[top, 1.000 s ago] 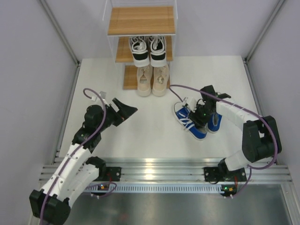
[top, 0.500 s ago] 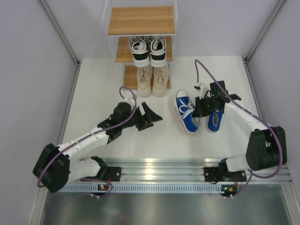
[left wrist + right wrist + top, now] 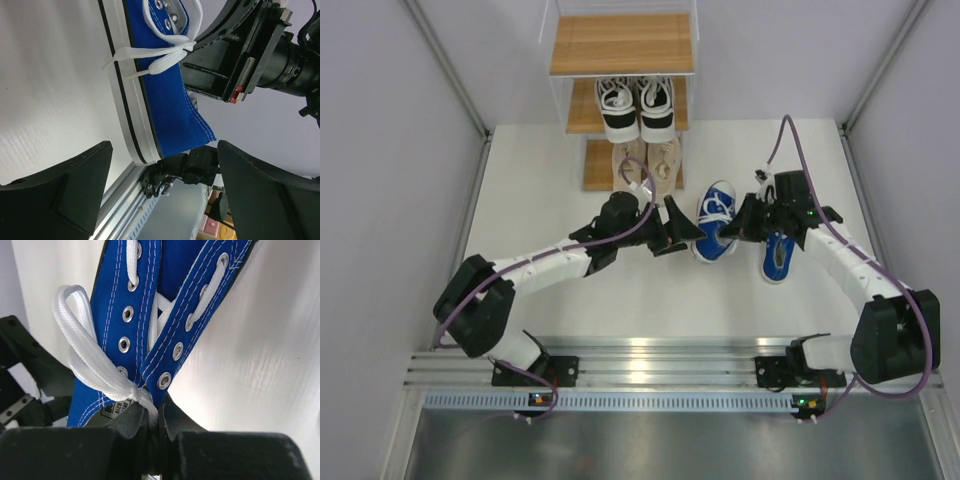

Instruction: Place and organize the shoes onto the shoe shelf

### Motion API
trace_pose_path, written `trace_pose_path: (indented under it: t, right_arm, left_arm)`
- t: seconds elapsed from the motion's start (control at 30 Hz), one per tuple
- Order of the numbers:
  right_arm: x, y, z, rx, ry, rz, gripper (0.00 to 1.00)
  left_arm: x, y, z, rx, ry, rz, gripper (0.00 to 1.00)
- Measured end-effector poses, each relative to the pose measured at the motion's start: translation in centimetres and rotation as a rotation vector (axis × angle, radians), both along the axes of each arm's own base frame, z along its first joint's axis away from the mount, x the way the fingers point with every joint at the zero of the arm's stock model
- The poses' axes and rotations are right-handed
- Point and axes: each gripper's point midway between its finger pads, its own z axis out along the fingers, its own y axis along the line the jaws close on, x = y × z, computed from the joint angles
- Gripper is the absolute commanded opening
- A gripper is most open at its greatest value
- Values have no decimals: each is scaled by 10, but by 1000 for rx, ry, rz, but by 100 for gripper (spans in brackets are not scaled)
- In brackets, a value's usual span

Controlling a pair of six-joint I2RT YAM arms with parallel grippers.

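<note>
My right gripper is shut on the laced collar of a blue shoe, whose toe points toward the shoe shelf. The right wrist view has the jaws pinched on the blue canvas edge and its white lace knot. My left gripper is open just left of that shoe. In the left wrist view the shoe's blue side and white sole show beyond the spread fingers. The other blue shoe lies on the table. Black-and-white shoes fill the middle tier, beige shoes the bottom tier.
The shelf's top board is bare wood. White walls with metal posts enclose the table on both sides. An aluminium rail with the arm bases runs along the near edge. A purple cable loops over the beige shoes.
My right gripper shut on the blue shoe and carried it left, toward the shelf. My left arm stretched right across the table until its open gripper came beside that shoe.
</note>
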Motion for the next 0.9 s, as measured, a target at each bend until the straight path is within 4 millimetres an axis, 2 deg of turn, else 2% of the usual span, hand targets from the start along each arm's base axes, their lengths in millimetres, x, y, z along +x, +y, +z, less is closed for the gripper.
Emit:
trace_pose_path:
  t: [0.2, 0.3, 0.33, 0.4, 0.43, 0.5, 0.53, 0.63, 0.67, 0.7, 0.73, 0.83, 0.87, 0.9]
  right_arm:
    - [-1, 9, 8, 77, 44, -28, 0]
    - [0, 13, 11, 106, 53, -36, 0]
    - [0, 13, 12, 112, 51, -35, 0]
    - [1, 15, 14, 120, 43, -31, 0]
    - [2, 16, 16, 127, 36, -24, 0]
    - [4, 17, 20, 140, 16, -14, 6]
    - [5, 18, 22, 144, 0, -4, 15]
    - [4, 19, 24, 132, -44, 45, 36]
    - [2, 19, 24, 118, -64, 78, 51]
    - [-1, 18, 25, 107, -83, 111, 59]
    - [-4, 16, 25, 89, -111, 154, 72]
    - [-16, 12, 38, 69, -211, 327, 86]
    - [-18, 8, 48, 69, -273, 392, 93]
    - [-20, 4, 57, 80, -323, 438, 93]
  left_arm:
    - [-8, -22, -13, 8, 33, -79, 91]
    - [-13, -29, -18, 13, 49, -110, 80]
    - [-14, -31, -18, 12, 49, -118, 64]
    - [-14, -34, -15, 1, 34, -125, 44]
    - [-13, -34, -15, 3, 32, -118, 24]
    - [-7, -30, -22, 30, 44, -84, 6]
    - [-4, -27, -23, 37, 39, -75, 0]
    - [-3, -26, -24, 46, 7, -81, 0]
    - [-4, -24, -25, 51, -7, -85, 0]
    - [-6, -21, -26, 58, -20, -90, 0]
    - [-8, -17, -27, 62, -29, -95, 0]
    - [-19, 3, -28, 65, -68, -127, 0]
    - [-23, 10, -28, 60, -78, -140, 0]
    - [-27, 17, -29, 59, -85, -151, 0]
